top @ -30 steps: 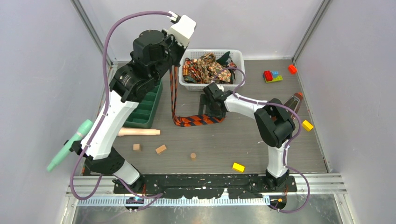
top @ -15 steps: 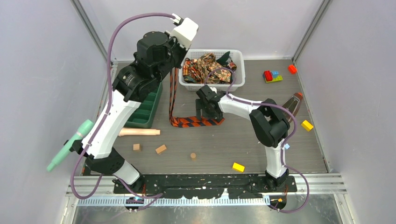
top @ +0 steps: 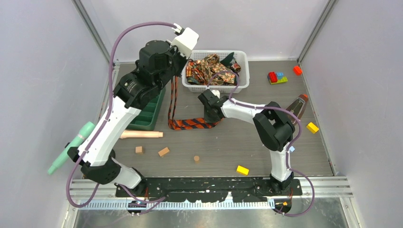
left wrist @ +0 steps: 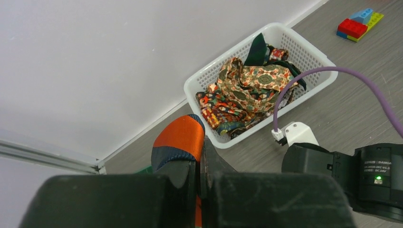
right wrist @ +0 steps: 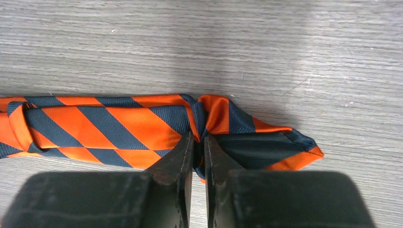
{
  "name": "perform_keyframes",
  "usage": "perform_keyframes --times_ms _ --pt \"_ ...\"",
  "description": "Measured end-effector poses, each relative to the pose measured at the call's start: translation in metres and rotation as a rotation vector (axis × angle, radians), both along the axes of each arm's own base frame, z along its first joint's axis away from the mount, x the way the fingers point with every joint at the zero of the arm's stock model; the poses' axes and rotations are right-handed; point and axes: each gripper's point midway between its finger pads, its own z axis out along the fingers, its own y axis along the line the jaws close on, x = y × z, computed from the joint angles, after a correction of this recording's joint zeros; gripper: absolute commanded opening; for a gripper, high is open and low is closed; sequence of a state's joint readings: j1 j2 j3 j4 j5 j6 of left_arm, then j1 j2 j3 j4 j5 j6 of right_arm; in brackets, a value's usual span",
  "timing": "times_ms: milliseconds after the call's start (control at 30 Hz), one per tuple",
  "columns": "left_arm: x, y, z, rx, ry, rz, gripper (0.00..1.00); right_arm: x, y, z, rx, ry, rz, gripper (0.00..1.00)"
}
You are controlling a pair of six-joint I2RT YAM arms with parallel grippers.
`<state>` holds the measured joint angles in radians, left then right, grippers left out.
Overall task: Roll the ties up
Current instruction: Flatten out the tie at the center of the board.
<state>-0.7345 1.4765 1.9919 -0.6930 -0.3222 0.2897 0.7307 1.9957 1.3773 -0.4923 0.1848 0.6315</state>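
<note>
just in front of the white mesh basket (top: 241, 56), on the side toward the arm bases, the orange-and-navy striped tie (right wrist: 119, 126) lies folded along the grey table (top: 228, 147). its doubled length runs roughly parallel to the basket's long near wall. the right pincer (right wrist: 198, 142) comes down on it below the basket's middle, fingers drawn almost together, with the tie's fabric bunched and pinched between the tips. to one side of that pinch the flat striped band stretches away; to the other the pointed end splays out on the table.

from the end of the folded part that lies below the basket's left corner, the tie climbs off the table as two narrow strands. they go up to the left pincer (left wrist: 200, 164), which hangs beside the basket's left end. that pincer is fully closed on the tie, a loop of orange and navy cloth poking out past its fingertips.

inside the basket lie crumpled paisley ties (left wrist: 247, 85) and a dark green tie (left wrist: 259, 47) at the far wall. a green tray (top: 149, 111) sits left of the basket, toy bricks (top: 277, 77) to its right.
</note>
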Motion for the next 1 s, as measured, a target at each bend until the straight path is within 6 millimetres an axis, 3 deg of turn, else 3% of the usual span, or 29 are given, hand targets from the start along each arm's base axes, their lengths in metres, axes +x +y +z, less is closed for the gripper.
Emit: perform_keyframes --times_ms 33,100,300,467,567,767,900,1000 --pt "0.0 0.002 -0.002 0.0 0.002 0.005 0.0 0.0 0.002 0.0 0.012 -0.002 -0.004 0.03" --pt "-0.001 0.009 -0.006 -0.002 0.01 0.016 0.0 -0.001 0.002 0.0 0.022 -0.009 -0.012 0.01" --pt "-0.002 0.026 -0.019 -0.013 0.029 0.055 0.0 -0.003 -0.001 0.003 0.049 -0.025 -0.042 0.0" --pt "0.001 0.04 -0.032 -0.035 0.05 0.092 0.0 -0.031 -0.044 0.017 -0.033 -0.018 -0.108 0.0" --pt "0.001 0.045 -0.042 -0.051 0.065 0.102 0.0 -0.046 -0.075 0.054 -0.041 -0.069 -0.175 0.0" --pt "0.004 0.032 -0.069 -0.104 0.12 0.072 0.02 -0.082 -0.144 0.16 0.073 -0.283 -0.369 0.0" --pt "0.007 0.017 -0.088 -0.16 0.162 0.036 0.04 -0.116 -0.193 0.192 0.093 -0.351 -0.488 0.0" --pt "0.009 0.006 -0.108 -0.211 0.202 0.022 0.05 -0.144 -0.226 0.198 0.07 -0.356 -0.563 0.0"
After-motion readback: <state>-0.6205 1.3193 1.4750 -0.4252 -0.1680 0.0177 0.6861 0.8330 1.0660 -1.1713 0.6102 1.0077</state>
